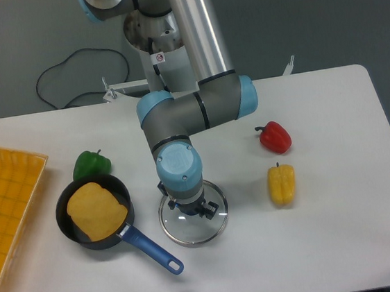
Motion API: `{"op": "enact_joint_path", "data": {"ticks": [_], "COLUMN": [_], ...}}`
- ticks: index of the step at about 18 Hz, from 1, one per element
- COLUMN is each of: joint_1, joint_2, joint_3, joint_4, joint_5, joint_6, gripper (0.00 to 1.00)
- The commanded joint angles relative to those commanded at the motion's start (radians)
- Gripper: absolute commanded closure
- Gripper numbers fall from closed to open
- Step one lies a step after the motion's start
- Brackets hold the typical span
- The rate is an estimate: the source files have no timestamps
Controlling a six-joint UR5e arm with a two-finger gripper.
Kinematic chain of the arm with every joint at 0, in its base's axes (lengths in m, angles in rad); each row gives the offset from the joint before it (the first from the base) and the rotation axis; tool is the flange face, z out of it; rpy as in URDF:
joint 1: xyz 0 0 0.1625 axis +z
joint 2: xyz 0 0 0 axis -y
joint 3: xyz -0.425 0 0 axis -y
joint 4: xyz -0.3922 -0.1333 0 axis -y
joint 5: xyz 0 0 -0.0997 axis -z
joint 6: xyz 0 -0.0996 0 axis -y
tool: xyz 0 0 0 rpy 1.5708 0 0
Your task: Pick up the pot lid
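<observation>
- Your lid [190, 231] is directly below the gripper [189, 201], low over the table [338, 242]; you can't tell from this view whether its rim touches the surface.
- The blue knob [190, 208] at the lid's middle sits between the jaws, with dark parts of the gripper showing on either side of it.
- You can't tell how far open the jaws stand, nor whether they have hold of the knob, because the gripper body covers much of them.
- The clear disc shows mostly on the near side of the jaws; its far part is partly covered from you.
- To your left of the lid you have the black pan [65, 226], with a flat orange-brown piece [95, 209] inside.
- The pan's blue handle [150, 248] slants toward you, passing near the lid's left side with a gap between.
- Behind the pan, you'll see the green pepper [90, 164] near its far rim.
- Over on your right, the yellow pepper [281, 184] lies apart from the lid, and the red pepper [275, 137] lies farther back.
- At your left edge is part of a yellow-orange bin [8, 160].
</observation>
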Motion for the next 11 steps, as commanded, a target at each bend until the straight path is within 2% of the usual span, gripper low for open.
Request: {"op": "enact_joint_path", "data": {"ticks": [3, 9, 11], "joint_1": [0.0, -0.017, -0.031], "joint_2": [0.009, 0.049, 0.06], "joint_3": [0.015, 0.087, 0.103], "joint_4": [-0.011, -0.153, -0.176], "joint_5": [0.002, -0.008, -0.008], "joint_6": [0.002, 0.006, 0.017], "gripper": [0.79, 0.79, 0.79]}}
